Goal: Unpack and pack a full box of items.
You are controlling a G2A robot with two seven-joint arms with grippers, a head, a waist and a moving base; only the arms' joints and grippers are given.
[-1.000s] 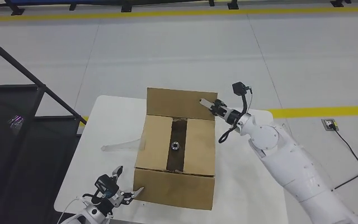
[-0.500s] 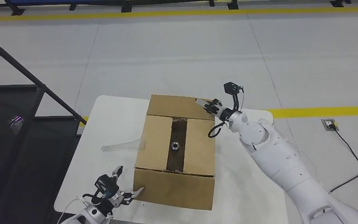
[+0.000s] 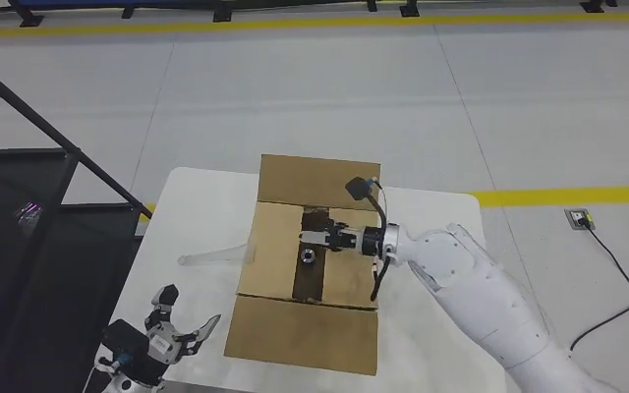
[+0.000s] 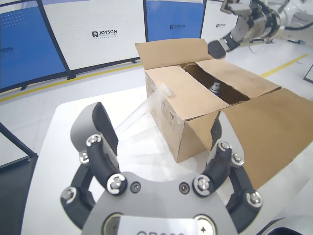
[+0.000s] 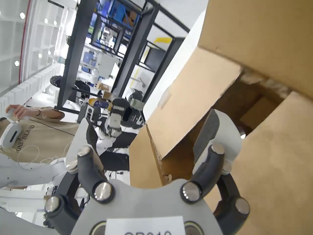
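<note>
The cardboard box (image 3: pixel 270 246) stands mid-table with its far flap upright and its near flap (image 3: pixel 305 334) folded out flat. Its two side flaps lie nearly closed, leaving a dark gap where a spray can's top (image 3: pixel 309 256) (image 4: pixel 215 86) shows. Over that gap, just above the can, my right gripper (image 3: pixel 307 239) (image 5: pixel 149 118) hangs open with nothing held between its fingers. My left gripper (image 3: pixel 190 312) (image 4: pixel 159 116) is open and empty, low by the table's near left corner. It is apart from the box (image 4: pixel 195 99).
A clear strip of tape (image 3: pixel 211 257) (image 4: pixel 146 106) sticks out from the box's left side over the white table (image 3: pixel 187 216). A black frame (image 3: pixel 59 147) stands left of the table. Bare table lies on either side of the box.
My right gripper swung from the box's far right corner to over the middle gap. My left gripper drew back from the near flap's corner, and that flap now lies flatter.
</note>
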